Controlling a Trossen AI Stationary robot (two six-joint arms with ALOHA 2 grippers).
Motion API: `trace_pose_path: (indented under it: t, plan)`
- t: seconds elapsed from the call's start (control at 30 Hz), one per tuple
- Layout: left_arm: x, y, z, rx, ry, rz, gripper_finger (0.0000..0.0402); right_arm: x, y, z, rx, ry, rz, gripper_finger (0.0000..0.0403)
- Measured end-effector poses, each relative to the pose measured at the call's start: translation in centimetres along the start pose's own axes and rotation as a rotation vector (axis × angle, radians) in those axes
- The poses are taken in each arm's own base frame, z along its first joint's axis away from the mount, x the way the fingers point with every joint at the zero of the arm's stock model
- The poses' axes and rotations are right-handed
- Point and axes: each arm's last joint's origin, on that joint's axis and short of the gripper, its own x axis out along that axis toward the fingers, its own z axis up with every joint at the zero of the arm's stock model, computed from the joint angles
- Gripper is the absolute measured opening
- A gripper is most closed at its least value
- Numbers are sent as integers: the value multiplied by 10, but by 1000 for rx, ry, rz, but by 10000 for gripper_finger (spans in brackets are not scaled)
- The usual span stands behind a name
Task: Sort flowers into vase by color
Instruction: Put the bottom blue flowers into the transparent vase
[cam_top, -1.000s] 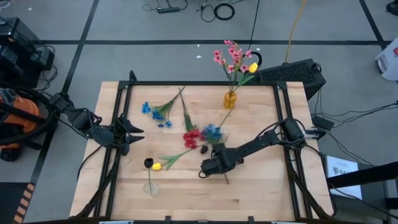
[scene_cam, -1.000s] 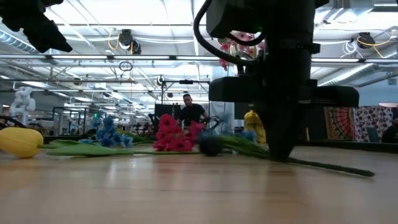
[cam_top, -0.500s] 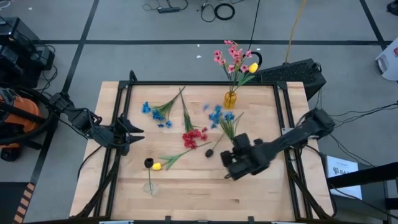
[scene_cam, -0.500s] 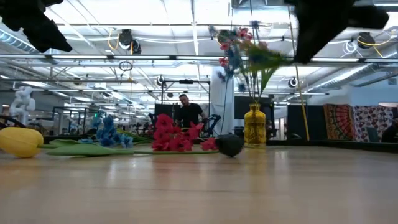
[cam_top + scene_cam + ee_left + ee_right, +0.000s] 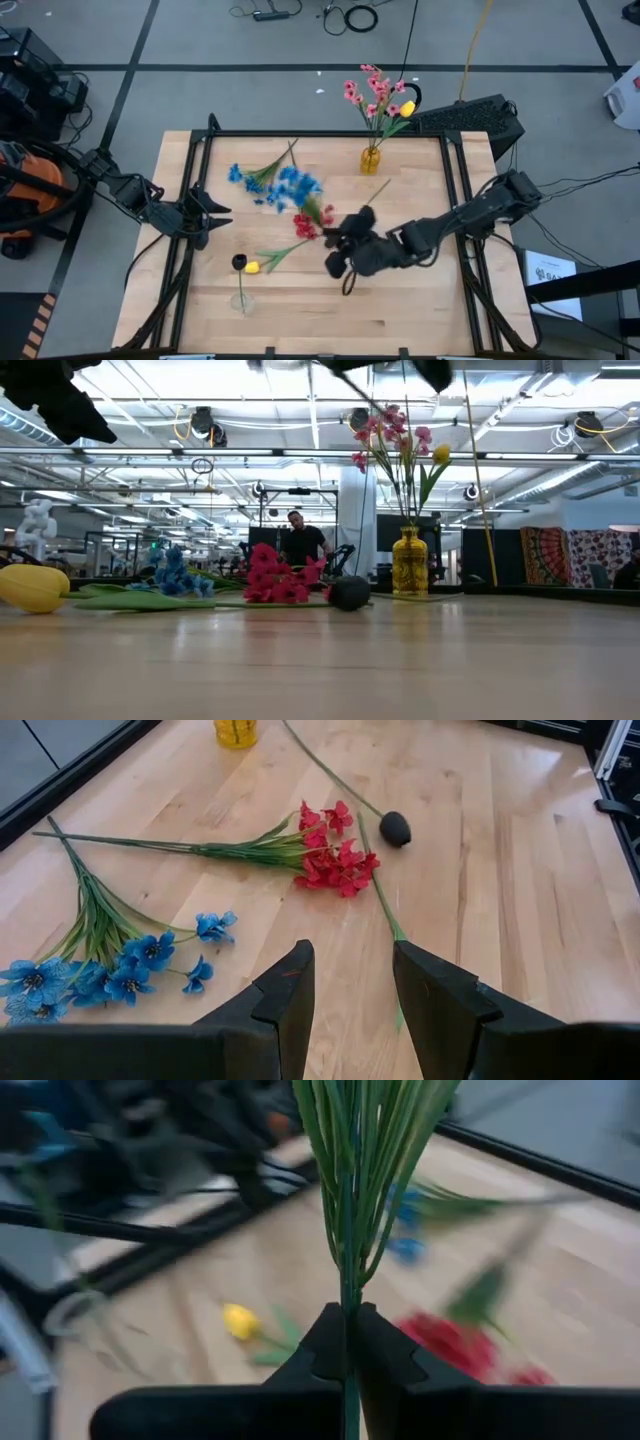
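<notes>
**A:** Where is the right gripper (image 5: 340,262) sitting? Is it carrying anything?

**B:** It's hovering over the middle of the wooden surface (image 5: 420,300), fingers (image 5: 320,1350) clenched on the green stem of a blue sprig (image 5: 292,187). The blooms are blurring out above the red flowers (image 5: 308,226).

**A:** And the left gripper (image 5: 215,212)?

**B:** It's waiting at the left edge, fingers (image 5: 285,995) spread and grasping nothing.

**A:** The rest of the flowers?

**B:** Another blue bunch (image 5: 120,965) is lying flat, a dark head (image 5: 395,828) just beside the red ones, a yellow bud (image 5: 251,268) nearer the front. Pink flowers (image 5: 368,92) are standing in the yellow vase (image 5: 370,160) at the back.
</notes>
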Motion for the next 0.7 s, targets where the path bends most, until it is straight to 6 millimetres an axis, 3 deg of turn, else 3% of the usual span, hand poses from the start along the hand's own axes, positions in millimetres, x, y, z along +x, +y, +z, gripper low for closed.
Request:
trace_pose_path:
  t: [0.2,0.43,0.5,0.7]
  plan:
    - [0,0,0,-1,-1,0,143,28,-13,-7,51,-191,319,0]
    - [0,0,0,-1,-1,0,143,31,-35,-27,86,-633,676,0]
    - [0,0,0,-1,-1,0,143,38,-31,-32,44,-659,706,0]
    - [0,0,0,-2,-1,0,143,76,9,-37,-2,-666,727,0]
